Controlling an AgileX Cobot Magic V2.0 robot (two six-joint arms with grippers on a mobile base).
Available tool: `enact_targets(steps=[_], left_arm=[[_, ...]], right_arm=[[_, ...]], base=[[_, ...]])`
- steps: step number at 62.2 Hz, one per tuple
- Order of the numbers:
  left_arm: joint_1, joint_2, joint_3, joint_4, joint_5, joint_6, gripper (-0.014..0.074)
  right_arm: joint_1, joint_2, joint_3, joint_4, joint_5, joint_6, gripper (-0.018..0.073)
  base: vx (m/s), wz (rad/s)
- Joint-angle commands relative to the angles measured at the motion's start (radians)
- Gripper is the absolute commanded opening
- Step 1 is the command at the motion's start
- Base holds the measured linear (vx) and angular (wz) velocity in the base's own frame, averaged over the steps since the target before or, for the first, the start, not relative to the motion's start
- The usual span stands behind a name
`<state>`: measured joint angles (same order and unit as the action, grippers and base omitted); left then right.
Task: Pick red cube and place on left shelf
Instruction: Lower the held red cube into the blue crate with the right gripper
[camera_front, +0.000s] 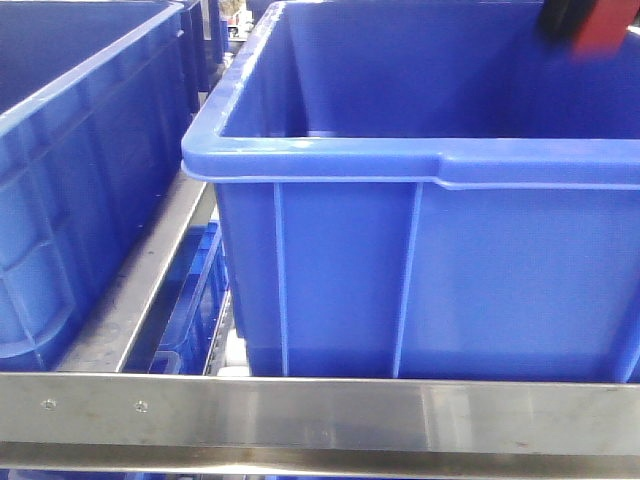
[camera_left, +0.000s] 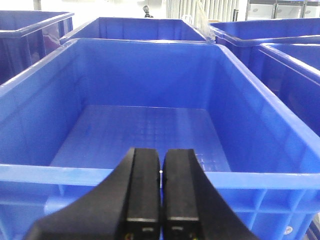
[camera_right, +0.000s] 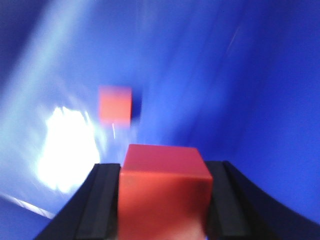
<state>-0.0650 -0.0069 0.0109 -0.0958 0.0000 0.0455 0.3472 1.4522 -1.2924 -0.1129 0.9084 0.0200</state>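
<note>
The red cube (camera_right: 162, 195) sits clamped between the black fingers of my right gripper (camera_right: 164, 172), which is shut on it. The view behind it is a blurred blue crate interior. In the front view the red cube (camera_front: 605, 30) shows at the top right, above the far side of the big blue crate (camera_front: 430, 270), with a dark part of the right gripper (camera_front: 560, 15) beside it. That crate stands on a shelf, whose steel front rail (camera_front: 300, 412) crosses the bottom. My left gripper (camera_left: 161, 165) is shut and empty, just before the near rim of a blue crate (camera_left: 150, 125).
A blurred red patch (camera_right: 115, 104) shows on the blue surface beyond the held cube; reflection or second block, I cannot tell. Another blue crate (camera_front: 80, 170) stands to the left, with a steel divider rail (camera_front: 140, 290) between. More blue crates (camera_left: 280, 45) surround the left arm.
</note>
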Motion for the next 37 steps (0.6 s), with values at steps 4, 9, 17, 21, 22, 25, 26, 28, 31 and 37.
enact_targets(steps=[4,9,17,21,22,25,26,28,31,37], left_arm=[[-0.004,-0.013,0.024,-0.006,-0.084,-0.006,0.0122],[-0.004,-0.013,0.024,-0.006,-0.084,-0.006,0.0122],[-0.004,-0.013,0.024,-0.006,-0.084,-0.006,0.0122],[-0.004,-0.013,0.024,-0.006,-0.084,-0.006,0.0122],[-0.004,-0.013,0.024,-0.006,-0.084,-0.006,0.0122],[-0.004,-0.013,0.024,-0.006,-0.084,-0.006,0.0122],[-0.004,-0.013,0.024,-0.006,-0.084,-0.006,0.0122],[-0.004,-0.013,0.024,-0.006,-0.084,-0.006,0.0122],[-0.004,-0.013,0.024,-0.006,-0.084,-0.006,0.0122],[-0.004,-0.013,0.024,-0.006,-0.084,-0.006,0.0122]], right_arm=[[0.002,0.081,-0.042,-0.008,-0.020,-0.011,0.0191],[0.002,0.124,-0.042,-0.008,-0.026,-0.011,0.0191],[0.002,0.183,-0.042,-0.008,-0.032,-0.011,0.0191],[0.002,0.210,-0.042,-0.008,-0.036,-0.011,0.0191],[0.002,0.216,-0.042,-0.008,-0.038,-0.011,0.0191],[0.002,0.235,-0.042,-0.008,-0.048,-0.011,0.0191],[0.002,0.240,-0.042,-0.008,-0.051,-0.011,0.0191],[0.002,0.252,-0.042,-0.008,-0.058,-0.011,0.0191],[0.002,0.265,-0.042,-0.008,-0.069,-0.011,0.0191],[0.002,0.288,-0.042,-0.008,-0.075,-0.011,0.0193]], base=[[0.00,0.00],[0.05,0.11],[0.02,-0.09],[0.00,0.00],[0.00,0.00],[0.00,0.00],[0.00,0.00],[0.00,0.00],[0.00,0.00],[0.00,0.00]])
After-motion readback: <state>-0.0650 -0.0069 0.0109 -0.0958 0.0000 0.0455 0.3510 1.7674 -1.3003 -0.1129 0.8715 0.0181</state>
